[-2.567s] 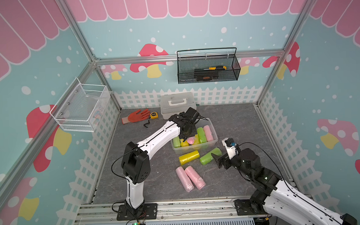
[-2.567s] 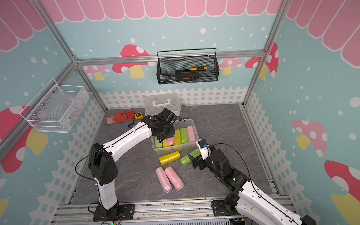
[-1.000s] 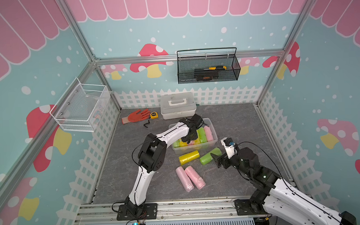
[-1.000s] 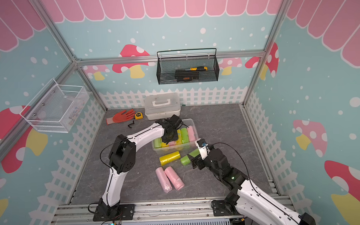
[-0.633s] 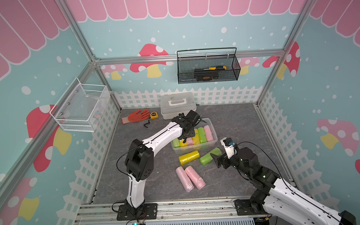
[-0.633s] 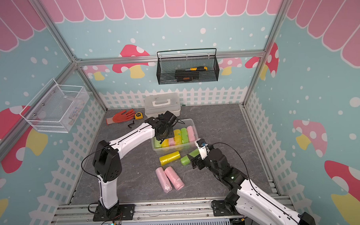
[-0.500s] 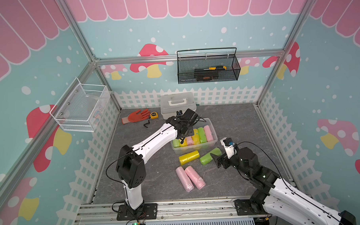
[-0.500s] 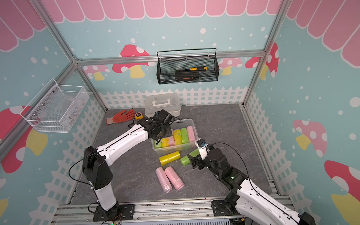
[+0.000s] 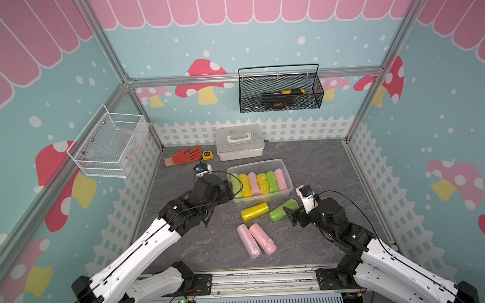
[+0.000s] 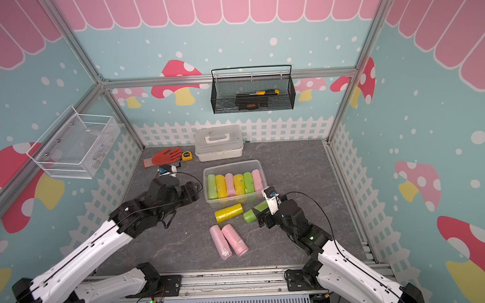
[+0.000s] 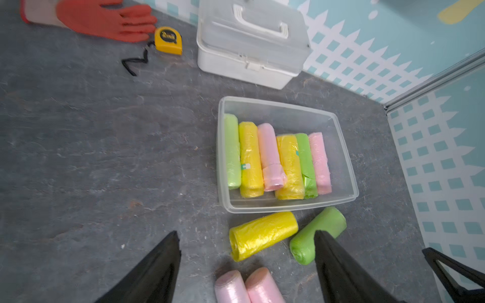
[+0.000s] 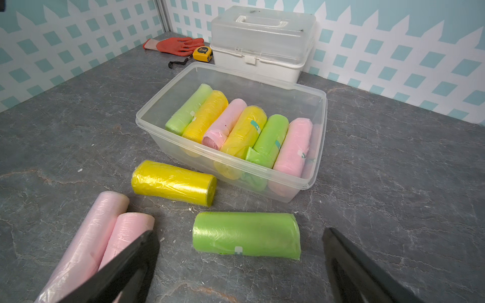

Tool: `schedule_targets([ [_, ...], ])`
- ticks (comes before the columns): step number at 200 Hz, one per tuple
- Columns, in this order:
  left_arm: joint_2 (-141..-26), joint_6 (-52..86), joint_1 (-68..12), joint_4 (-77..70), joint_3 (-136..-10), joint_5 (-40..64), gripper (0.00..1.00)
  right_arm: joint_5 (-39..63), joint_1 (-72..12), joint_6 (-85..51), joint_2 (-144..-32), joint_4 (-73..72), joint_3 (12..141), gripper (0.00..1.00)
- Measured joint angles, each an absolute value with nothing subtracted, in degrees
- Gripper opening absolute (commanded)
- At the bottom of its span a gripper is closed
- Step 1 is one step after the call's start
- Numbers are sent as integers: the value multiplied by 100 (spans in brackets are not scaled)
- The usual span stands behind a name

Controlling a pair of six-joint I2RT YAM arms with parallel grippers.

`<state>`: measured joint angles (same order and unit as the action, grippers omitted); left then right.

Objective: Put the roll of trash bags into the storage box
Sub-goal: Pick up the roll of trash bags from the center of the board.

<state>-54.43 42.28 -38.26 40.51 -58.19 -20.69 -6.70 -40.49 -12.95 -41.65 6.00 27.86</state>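
Just ahead of the right gripper, whose jaws stand wide and empty, a green roll lies crosswise on the floor, apart from both fingers. Beyond that roll from this gripper sits the box, holding 6 rolls side by side: green, yellow, pink, yellow, green, pink. A yellow roll lies on the floor close to the box wall nearest the gripper. 2 pink rolls lie touching each other beside 1 of its fingers. The left gripper hangs by the box's end, jaws spread wide, nothing between them. Its wrist view shows the yellow and green rolls ahead of its fingers and the box farther out. Past the box stands a white case.
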Motion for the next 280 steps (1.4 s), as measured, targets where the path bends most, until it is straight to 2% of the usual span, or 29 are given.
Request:
schedule_targets([
  [21,-4462,4110,-3533,3791,-5081,-2241,96,-714,-4049,-1337,-4250,604,2794,99],
  [36,-3927,4007,-3284,3664,-4637,-2300,97,-779,-4049,-1378,-4305,609,2805,99],
  [69,-3450,3813,-2932,3492,-3935,-2340,98,-972,-4049,-1533,-4342,652,2858,99],
  [113,-3717,3573,-2770,3393,-3538,-2287,99,-1730,-4049,-2346,-4176,497,2799,99],
  [144,-4130,3505,-2733,3210,-3540,-2182,99,-1822,-4049,-2561,-3850,71,2362,99],
  [181,-4340,3400,-2711,3020,-3546,-1975,99,-1490,-4049,-2115,-3948,556,2849,99],
  [215,-4480,3321,-2709,3020,-3669,-1793,99,-237,-4060,-1551,-4407,517,3212,99],
  [239,-4460,3295,-2707,3013,-3704,-1772,99,95,-4145,-1406,-4998,770,3454,98],
  [280,-4456,3273,-2707,3020,-3706,-1774,99,-19,-5061,-1076,-5881,1033,4021,94],
])
